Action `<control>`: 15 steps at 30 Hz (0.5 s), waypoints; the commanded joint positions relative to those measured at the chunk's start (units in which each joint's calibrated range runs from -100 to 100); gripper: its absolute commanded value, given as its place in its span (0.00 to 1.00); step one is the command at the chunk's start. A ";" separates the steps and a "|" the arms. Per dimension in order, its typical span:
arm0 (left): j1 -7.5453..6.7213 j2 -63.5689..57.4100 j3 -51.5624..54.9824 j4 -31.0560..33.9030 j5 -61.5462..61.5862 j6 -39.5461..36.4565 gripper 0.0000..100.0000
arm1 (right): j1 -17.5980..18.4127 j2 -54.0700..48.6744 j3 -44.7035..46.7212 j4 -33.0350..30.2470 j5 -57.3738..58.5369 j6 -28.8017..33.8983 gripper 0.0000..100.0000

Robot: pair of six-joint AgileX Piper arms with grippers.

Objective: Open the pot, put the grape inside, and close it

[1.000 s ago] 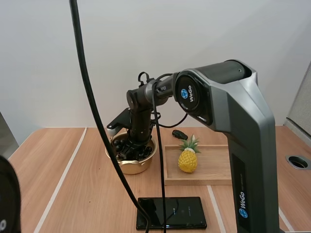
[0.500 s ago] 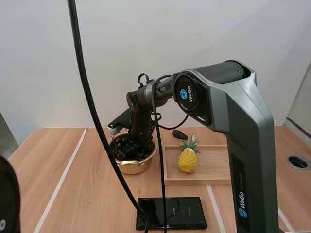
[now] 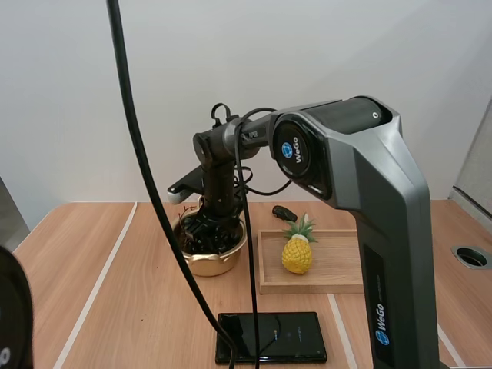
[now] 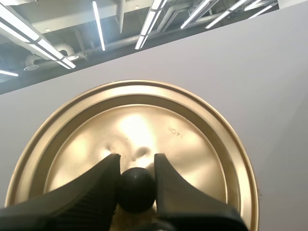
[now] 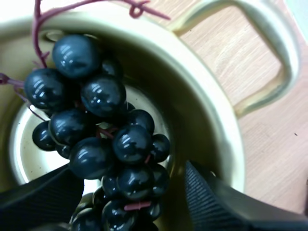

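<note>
The grape bunch (image 5: pixel 103 125) lies inside the gold pot (image 5: pixel 211 125); my right gripper (image 5: pixel 134 171) stands wide open around it, gripping nothing; soft, light and probably slippery, it seems best lifted by its stem (image 5: pixel 36 19); my left gripper (image 4: pixel 137 159) pinches the black knob (image 4: pixel 137 187) of the lid (image 4: pixel 192 139).

Your right arm (image 3: pixel 346 200) reaches forward, wrist bent straight down; the right gripper (image 5: pixel 130 192) has its fingers standing apart. Your left gripper (image 4: pixel 137 163) pinches the lid knob (image 4: pixel 137 190) between its tips.
</note>
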 commanded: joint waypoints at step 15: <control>0.05 -0.22 -0.39 1.33 -1.29 0.13 0.00 | -0.20 -16.97 -0.56 0.13 -1.98 0.50 1.00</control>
